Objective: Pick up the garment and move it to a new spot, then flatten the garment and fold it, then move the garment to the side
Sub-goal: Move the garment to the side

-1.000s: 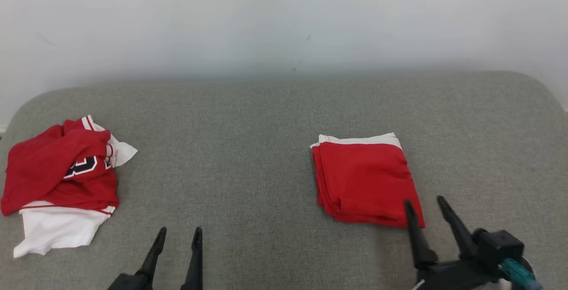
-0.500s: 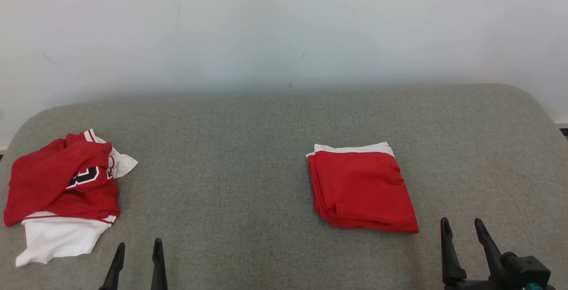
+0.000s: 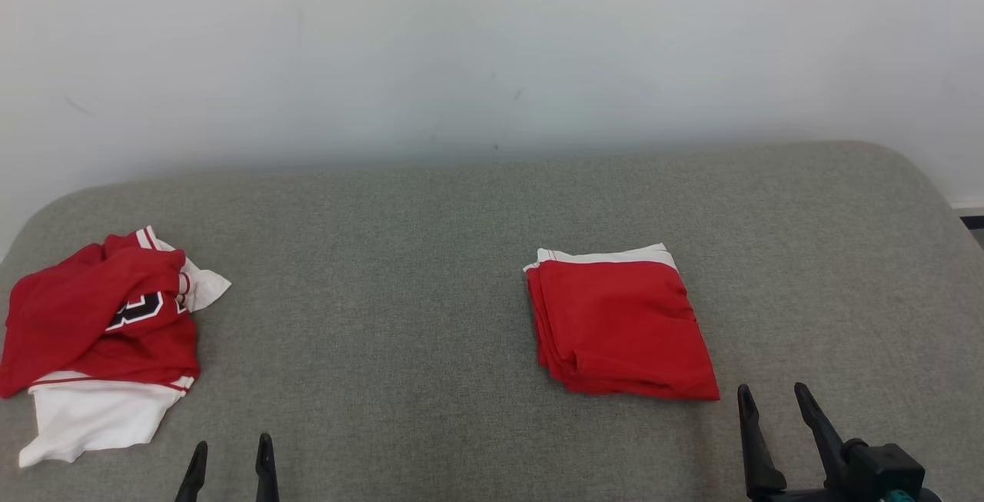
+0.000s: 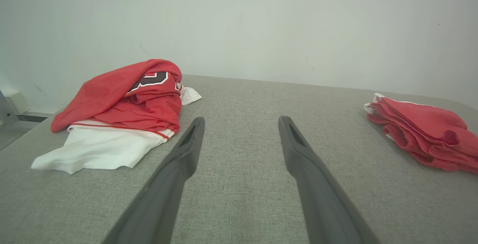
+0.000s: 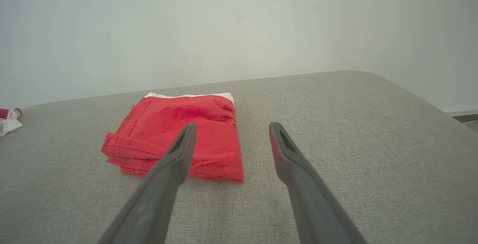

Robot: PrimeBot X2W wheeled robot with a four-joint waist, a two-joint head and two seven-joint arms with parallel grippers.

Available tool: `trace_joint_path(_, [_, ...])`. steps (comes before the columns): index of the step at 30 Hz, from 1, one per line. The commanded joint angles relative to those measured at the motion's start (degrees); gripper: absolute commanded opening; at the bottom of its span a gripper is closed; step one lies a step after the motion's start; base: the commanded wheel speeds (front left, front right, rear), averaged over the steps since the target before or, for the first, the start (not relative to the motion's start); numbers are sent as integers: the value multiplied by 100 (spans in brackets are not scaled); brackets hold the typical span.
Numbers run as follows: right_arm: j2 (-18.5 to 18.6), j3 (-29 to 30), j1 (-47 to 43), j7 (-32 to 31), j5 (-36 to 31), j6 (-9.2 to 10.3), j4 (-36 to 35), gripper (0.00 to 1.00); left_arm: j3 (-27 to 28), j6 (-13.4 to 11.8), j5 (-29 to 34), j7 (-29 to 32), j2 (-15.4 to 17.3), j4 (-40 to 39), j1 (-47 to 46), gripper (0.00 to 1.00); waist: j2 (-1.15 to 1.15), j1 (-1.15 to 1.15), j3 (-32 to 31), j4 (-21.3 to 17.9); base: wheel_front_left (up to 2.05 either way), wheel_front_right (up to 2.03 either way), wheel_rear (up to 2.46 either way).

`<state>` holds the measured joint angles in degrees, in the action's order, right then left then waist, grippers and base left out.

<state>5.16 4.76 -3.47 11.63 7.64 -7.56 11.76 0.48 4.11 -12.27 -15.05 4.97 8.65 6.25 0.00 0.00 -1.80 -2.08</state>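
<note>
Garment [image 3: 623, 325]: red, folded square, lying right of centre on the grey bench [image 3: 400, 256]
Right end effector [image 3: 770, 390]: fingers wide apart, holding nothing, near the garment's front corner
Left end effector [image 3: 233, 443]: wide apart, empty
Jersey [image 3: 100, 333]: crumpled red-and-white heap, far left of bench

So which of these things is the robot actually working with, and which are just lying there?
In the job: folded red garment, left gripper, right gripper (both open, holding nothing), grey cushion under it all.
Lying about: crumpled red and white jersey, untouched, maybe next; white wall.
</note>
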Motion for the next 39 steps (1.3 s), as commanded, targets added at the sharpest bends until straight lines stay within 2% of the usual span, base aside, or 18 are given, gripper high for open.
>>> trace_joint_path(1, [25,-15,37,26,48,12,1,100,28,26,58,-18,-27,10,55,100,0,0,5,-2,0,0,0])
trace_joint_path(15, [13,22,93,-62,16,12,19,100,188,178,228,-18,-171,74,-15,100,0,0,67,-9,0,0,0])
trace_joint_path(23, [125,22,284,-457,22,12,-198,100,186,237,260,-18,-202,53,-27,100,0,0,138,-3,0,0,0])
trace_joint_path(27, [189,204,593,-1333,129,12,-340,100,171,233,272,-18,-208,30,-80,100,0,0,240,8,0,0,0])
trace_joint_path(34, [323,498,1779,-4014,416,13,-438,100,20,274,304,-18,-211,-52,-334,100,0,0,730,102,0,0,0])
trace_joint_path(39, [357,591,2527,-5370,220,11,-131,100,-142,284,284,-18,-211,-39,-522,100,0,0,1002,281,0,0,0])
